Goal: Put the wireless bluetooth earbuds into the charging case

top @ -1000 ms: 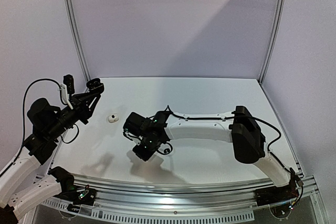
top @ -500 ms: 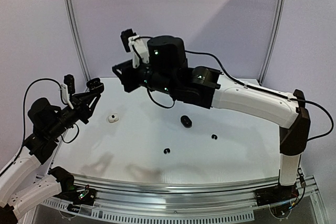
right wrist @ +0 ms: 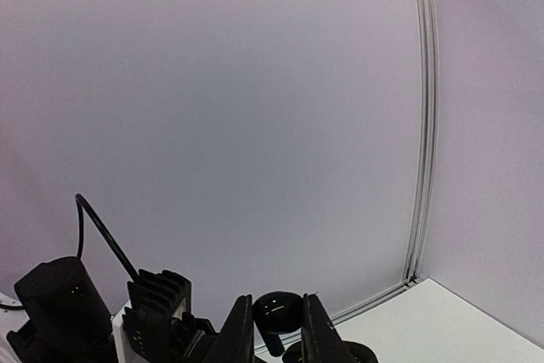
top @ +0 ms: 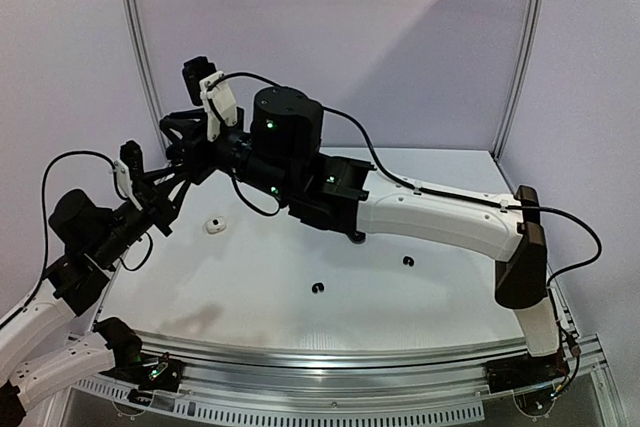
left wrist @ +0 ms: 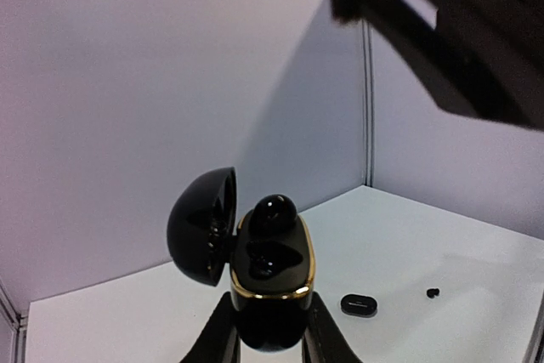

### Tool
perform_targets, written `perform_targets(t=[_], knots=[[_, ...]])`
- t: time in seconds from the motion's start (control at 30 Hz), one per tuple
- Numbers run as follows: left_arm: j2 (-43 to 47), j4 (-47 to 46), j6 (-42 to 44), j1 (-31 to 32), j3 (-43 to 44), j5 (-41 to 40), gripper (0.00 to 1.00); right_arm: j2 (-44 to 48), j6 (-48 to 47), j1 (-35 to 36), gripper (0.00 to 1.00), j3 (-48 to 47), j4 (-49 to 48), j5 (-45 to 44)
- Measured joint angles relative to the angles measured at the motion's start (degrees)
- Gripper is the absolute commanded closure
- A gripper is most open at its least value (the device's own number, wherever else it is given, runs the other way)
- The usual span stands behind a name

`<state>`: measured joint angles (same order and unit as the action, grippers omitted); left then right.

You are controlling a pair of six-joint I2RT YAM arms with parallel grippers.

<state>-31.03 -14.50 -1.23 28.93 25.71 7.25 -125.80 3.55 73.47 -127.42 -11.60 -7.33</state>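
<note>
Glossy black plastic fills the left gripper (left wrist: pixel 272 333): its fingers are pressed tight on the base of the gold-rimmed charging case (left wrist: pixel 270 274). It holds the case up off the table (top: pixel 430 197) with the lid (left wrist: pixel 202 225) swung open to one side. We read that as a presenting pose, with the cavities offered to the other arm. A seated earbud (left wrist: pixel 272 212) fills the upper cavity; the lower one looks empty to us. The right gripper (right wrist: pixel 277 303) hangs close above the case and pinches a black earbud (right wrist: pixel 274 316) between narrowly parted fingers, so we judge it is meant for that free cavity. Further out on the table lie a loose earbud (top: pixel 318 289), a white case (top: pixel 213 226) and a closed black case (left wrist: pixel 359 304), all well apart from the hand-off.
</note>
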Motion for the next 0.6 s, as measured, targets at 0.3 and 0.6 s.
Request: perform_targets(t=[0.3,0.6], knots=[[-0.44,-6.27,3.80,2.45,-0.79,-1.53,1.00,-0.55,-3.69,1.11,1.00,0.44,-0.59,0.50],[-0.35,-7.78,5.14,2.97,-1.05,-1.90,1.00,-0.55,-4.74,1.16,1.00,3.23,-1.40,-0.76]])
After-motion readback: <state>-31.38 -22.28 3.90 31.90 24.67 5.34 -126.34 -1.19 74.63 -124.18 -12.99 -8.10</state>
